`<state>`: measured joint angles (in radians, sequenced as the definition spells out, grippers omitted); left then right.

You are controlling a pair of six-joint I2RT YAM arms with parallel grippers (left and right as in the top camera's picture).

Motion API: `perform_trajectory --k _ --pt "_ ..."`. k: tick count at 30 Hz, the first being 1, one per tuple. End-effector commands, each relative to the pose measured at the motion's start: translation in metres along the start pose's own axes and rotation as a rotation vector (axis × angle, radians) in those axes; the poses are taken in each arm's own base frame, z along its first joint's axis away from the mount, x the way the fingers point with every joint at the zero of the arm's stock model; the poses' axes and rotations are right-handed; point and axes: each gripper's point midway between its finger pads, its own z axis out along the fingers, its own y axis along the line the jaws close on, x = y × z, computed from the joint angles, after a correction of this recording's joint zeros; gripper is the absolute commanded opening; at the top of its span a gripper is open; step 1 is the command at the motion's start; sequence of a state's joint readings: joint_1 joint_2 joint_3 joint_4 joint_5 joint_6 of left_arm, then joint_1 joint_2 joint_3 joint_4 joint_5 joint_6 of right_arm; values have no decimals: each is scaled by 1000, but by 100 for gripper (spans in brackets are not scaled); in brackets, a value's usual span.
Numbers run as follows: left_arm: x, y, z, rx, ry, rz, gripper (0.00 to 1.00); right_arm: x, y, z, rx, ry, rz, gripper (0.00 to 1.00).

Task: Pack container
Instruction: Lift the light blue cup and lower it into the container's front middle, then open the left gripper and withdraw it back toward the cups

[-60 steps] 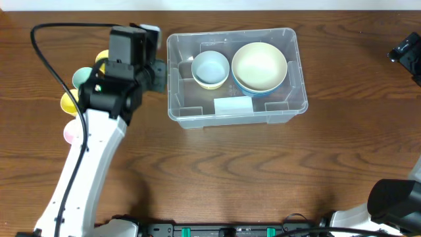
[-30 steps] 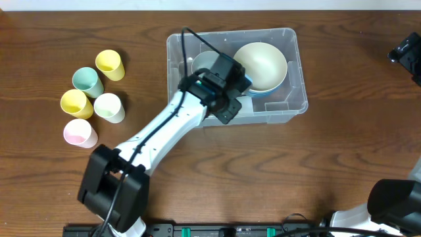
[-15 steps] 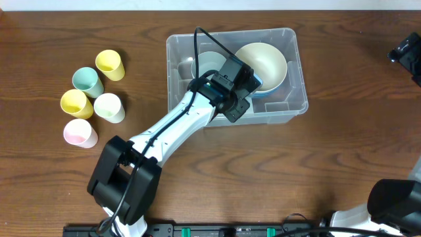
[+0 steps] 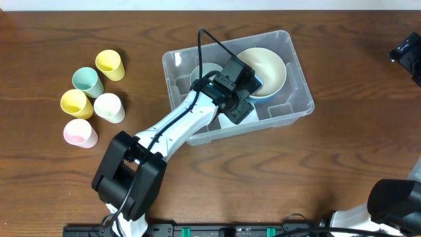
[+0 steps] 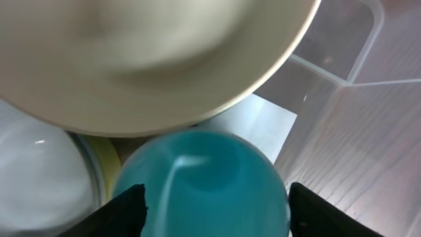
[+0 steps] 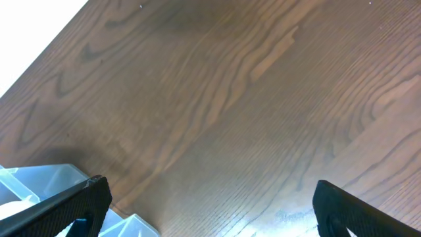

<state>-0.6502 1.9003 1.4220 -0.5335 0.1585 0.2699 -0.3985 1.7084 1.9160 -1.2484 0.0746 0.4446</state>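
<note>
No legible text; white label (image 5: 255,124) on container (image 4: 300,89) reads blank.

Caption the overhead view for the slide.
Left gripper over the clear container holding bowls; five pastel cups stand outside it on the wooden table.

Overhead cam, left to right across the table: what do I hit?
Yellow plastic cup farthest left → white plastic cup → large clear rectangular plastic container → cream round bowl inside it → black right-arm part at the edge. The other cups overlap, so they are skipped.
</note>
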Motion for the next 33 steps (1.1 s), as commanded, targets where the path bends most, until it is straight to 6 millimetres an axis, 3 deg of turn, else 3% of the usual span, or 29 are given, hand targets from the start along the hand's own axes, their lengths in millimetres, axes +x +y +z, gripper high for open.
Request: perform_trajectory --k 1,8,12,15,19,22,23,25,31,33 --pt "-12 -1 -9 3 -35 15 72 0 -2 2 5 6 18 99" --pt "-41 19 -62 -128 -149 14 75 0 -2 2 5 6 18 99" --pt "-43 30 -102 -171 -203 -44 75 0 -2 2 5 6 18 99" --pt "-35 35 -132 -178 -220 -146 75 0 -2 2 5 6 18 99" --pt "-5 32 -157 -166 -160 -295 74 0 -2 2 5 6 18 99" --pt "38 18 -163 -143 -3 -395 65 0 -2 2 5 6 18 99" --pt "67 4 -163 -107 122 -441 56 0 -2 2 5 6 18 99" --pt "92 -15 -162 -41 234 -457 49 0 -2 2 5 6 18 99" --pt "136 -42 -151 11 412 -475 24 0 -2 2 5 6 18 99" --pt "146 -46 -144 13 442 -467 20 0 -2 2 5 6 18 99"
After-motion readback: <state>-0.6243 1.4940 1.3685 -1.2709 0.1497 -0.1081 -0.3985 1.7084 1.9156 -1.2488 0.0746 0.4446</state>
